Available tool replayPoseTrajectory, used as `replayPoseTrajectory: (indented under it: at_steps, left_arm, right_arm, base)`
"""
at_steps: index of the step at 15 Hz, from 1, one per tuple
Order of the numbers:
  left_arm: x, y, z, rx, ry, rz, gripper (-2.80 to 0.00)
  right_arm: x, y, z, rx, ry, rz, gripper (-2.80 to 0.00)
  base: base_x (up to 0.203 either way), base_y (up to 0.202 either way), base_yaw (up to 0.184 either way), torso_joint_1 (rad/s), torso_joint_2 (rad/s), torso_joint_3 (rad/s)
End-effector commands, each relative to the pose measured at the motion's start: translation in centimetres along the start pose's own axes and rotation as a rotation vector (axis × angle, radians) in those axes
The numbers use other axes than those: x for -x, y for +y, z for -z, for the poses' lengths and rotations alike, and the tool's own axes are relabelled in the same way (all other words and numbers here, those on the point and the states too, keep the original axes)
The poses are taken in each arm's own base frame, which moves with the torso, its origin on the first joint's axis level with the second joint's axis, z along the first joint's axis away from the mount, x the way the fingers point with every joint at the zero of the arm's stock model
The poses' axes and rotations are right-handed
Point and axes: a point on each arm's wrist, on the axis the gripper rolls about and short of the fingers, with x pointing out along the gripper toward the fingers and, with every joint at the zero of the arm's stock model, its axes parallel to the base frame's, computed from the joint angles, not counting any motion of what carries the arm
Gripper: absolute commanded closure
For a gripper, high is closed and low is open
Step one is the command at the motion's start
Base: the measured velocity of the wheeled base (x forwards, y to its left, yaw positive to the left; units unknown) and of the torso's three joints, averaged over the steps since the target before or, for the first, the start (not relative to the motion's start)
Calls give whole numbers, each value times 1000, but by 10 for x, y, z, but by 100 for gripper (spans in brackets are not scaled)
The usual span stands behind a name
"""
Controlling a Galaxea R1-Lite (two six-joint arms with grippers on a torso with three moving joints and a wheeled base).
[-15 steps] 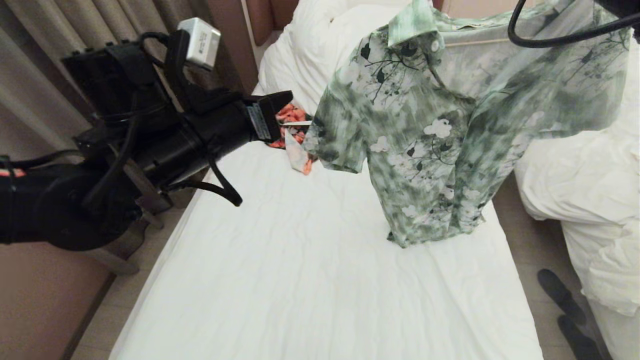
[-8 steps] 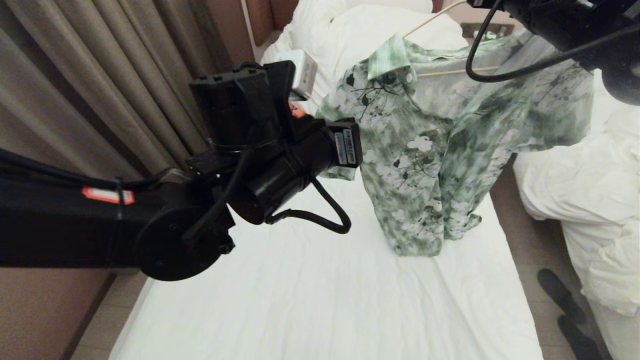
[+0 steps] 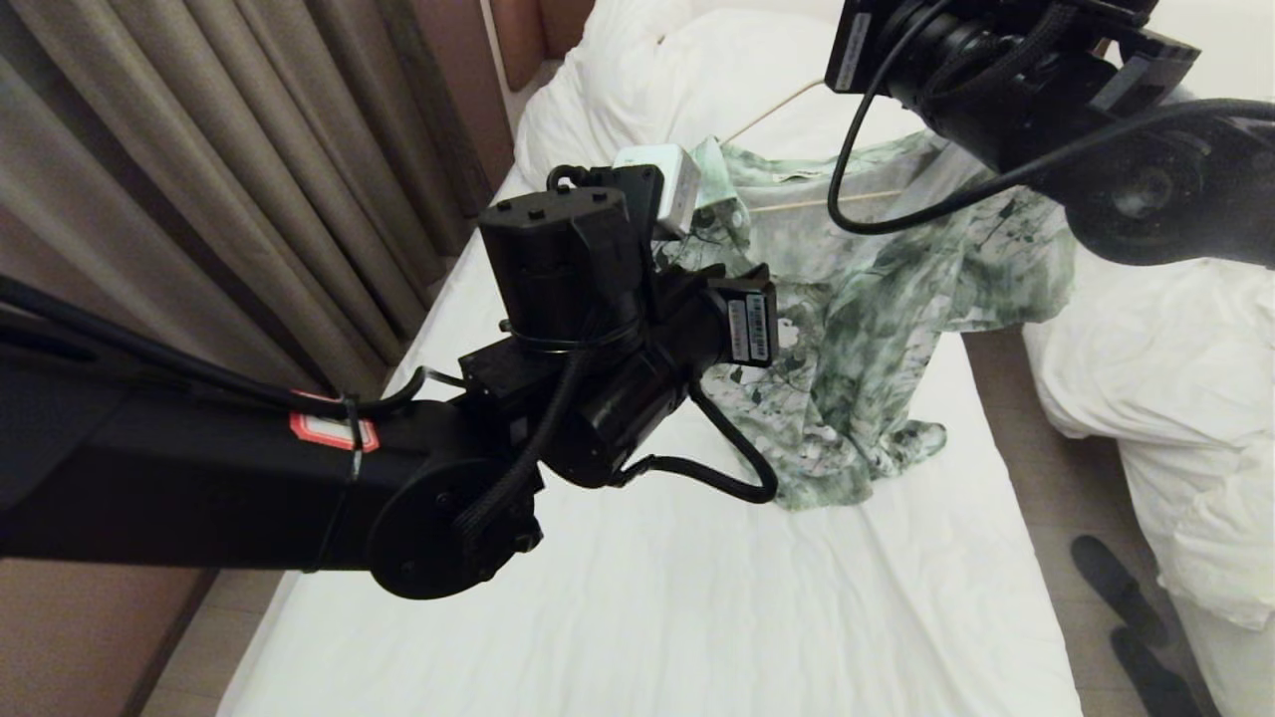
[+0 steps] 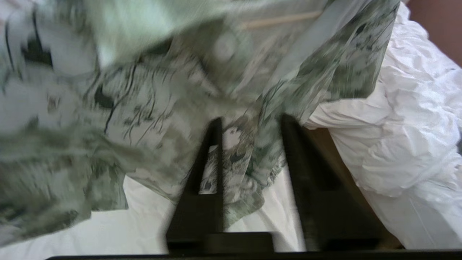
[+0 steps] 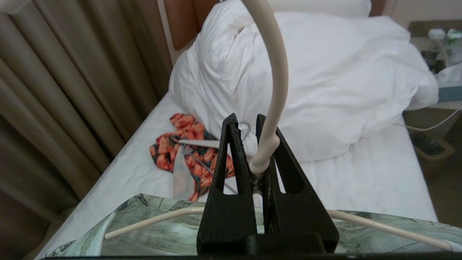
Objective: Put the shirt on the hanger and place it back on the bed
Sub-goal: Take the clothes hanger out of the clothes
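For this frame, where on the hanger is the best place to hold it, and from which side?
At the neck of the hook, from above. The hanger has the ends of its thin arms inside the shirt; the hook stands clear, a slim rod that narrow jaws can pinch. The right gripper is shut there already, and the shirt hangs below it onto the bed.

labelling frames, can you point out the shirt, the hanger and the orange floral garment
shirt (image 3: pixel 857 329): head view, front panel draped onto the bed.
hanger (image 5: pixel 276 65): right wrist view, cream hook above the fingers.
orange floral garment (image 5: pixel 187 135): right wrist view, crumpled middle.
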Motion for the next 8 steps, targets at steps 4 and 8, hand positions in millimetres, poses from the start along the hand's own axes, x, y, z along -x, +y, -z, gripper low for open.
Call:
replayPoseTrajectory:
  at_steps: [4,8]
  left_arm:
    - [0,-1,-2,3,-11,-19,-280]
    - [-5,2,3,-4,-1,-29,-280]
  right_arm:
    - [-2,17,16,-5,31,-20,0]
    - [3,31,11,-28,8,-37,0]
  base:
    - [0,0,0,0,0,0]
    - [0,0,0,0,0,0]
